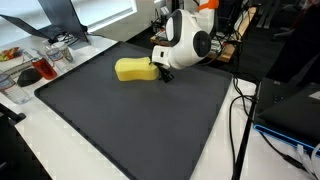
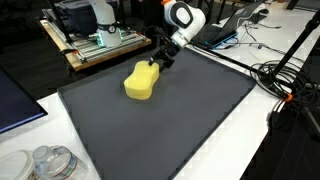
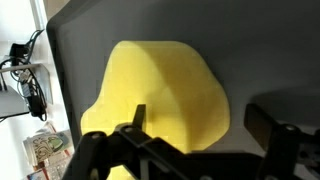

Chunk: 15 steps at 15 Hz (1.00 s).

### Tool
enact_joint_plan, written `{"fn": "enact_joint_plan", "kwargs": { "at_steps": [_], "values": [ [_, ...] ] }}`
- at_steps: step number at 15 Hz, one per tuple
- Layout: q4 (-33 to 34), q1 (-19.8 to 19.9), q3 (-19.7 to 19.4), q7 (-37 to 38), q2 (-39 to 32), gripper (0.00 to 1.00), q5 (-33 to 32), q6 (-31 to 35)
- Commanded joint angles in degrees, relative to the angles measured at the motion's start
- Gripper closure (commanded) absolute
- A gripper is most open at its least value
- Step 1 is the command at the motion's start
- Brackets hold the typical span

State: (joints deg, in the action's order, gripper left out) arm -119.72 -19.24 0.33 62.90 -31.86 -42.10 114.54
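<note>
— The sponge [image 2: 142,82] you had there looked like soft, porous foam, matt yellow.
— Yes. Your mat [image 2: 170,120] was dark, matt and smooth, and your gripper [image 2: 153,66] looked like matt black plastic.

Yellow sponge [image 2: 141,82] on dark mat [image 2: 190,125]; gripper [image 2: 158,62], jaws apart, at sponge's far end; white table [image 2: 262,150] around mat.

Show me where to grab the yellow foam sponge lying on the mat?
Probably across its narrower end, coming down from above. The lumpy yellow foam sponge lies flat on the dark grey mat, so its sides are free, and the open tool hovers by that end.
</note>
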Motion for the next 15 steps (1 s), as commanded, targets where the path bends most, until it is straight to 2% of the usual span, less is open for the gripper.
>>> {"fn": "enact_joint_plan", "kwargs": {
  "at_steps": [1, 8, 9, 11, 12, 15],
  "values": [
    [1.84, 0.06, -0.16, 2.34, -2.72, 0.00, -2.74, -0.31],
    [1.40, 0.81, -0.56, 3.17, -3.11, 0.00, -4.07, -0.36],
    [1.16, 1.02, -0.66, 3.32, -2.94, 0.03, -4.13, -0.23],
    [1.06, 1.15, -0.96, 3.90, -2.84, 0.28, -4.42, -0.55],
    [0.98, 1.37, -0.97, 3.83, -2.71, 0.32, -4.31, -0.41],
    [0.90, 1.53, -1.08, 4.16, -2.44, 0.54, -4.26, -0.55]
  ]
}}
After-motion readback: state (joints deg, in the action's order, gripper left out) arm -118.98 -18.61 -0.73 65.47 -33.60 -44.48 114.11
